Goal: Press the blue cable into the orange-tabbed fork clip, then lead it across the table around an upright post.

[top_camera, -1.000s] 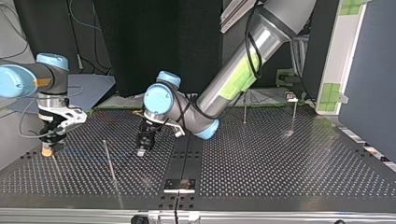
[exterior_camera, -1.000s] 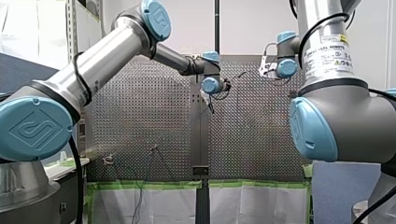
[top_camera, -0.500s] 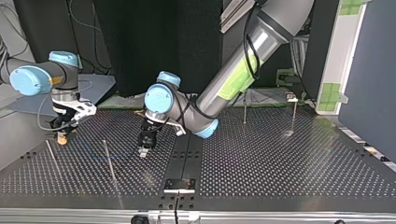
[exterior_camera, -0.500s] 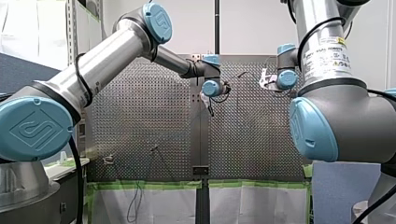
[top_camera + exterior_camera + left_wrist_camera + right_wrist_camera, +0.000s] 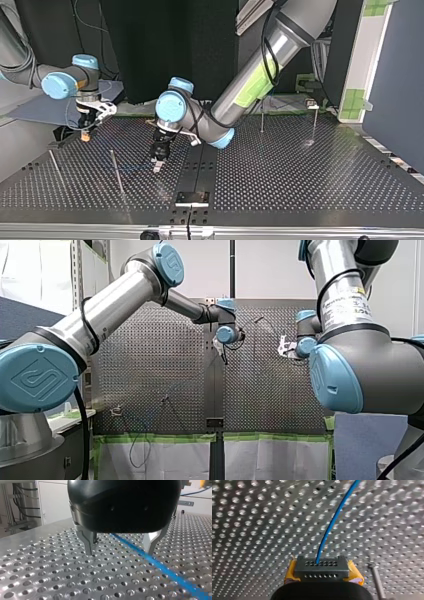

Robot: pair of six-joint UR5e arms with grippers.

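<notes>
The blue cable (image 5: 150, 560) runs slantwise over the perforated table between the two metal fingers (image 5: 88, 542) of my left gripper (image 5: 120, 553). That gripper is open and close above the table, and neither finger presses the cable. In the top view my left gripper (image 5: 158, 162) points down near the table's middle. My right gripper (image 5: 322, 567) has yellow pads and is shut on a small black block on the blue cable (image 5: 332, 522), which leads away ahead of it. In the top view my right gripper (image 5: 86, 131) hangs at the back left. I cannot make out an orange-tabbed clip.
Thin upright posts stand in the top view at the left (image 5: 117, 172), far left (image 5: 55, 167) and back right (image 5: 262, 117), (image 5: 315, 122). One post (image 5: 377, 580) is beside my right gripper. A black strip (image 5: 199, 165) runs down the table's middle.
My right gripper has carried the cable from the top view's left edge toward the back and the middle. My left gripper has shifted slightly nearer the camera in the top view.
</notes>
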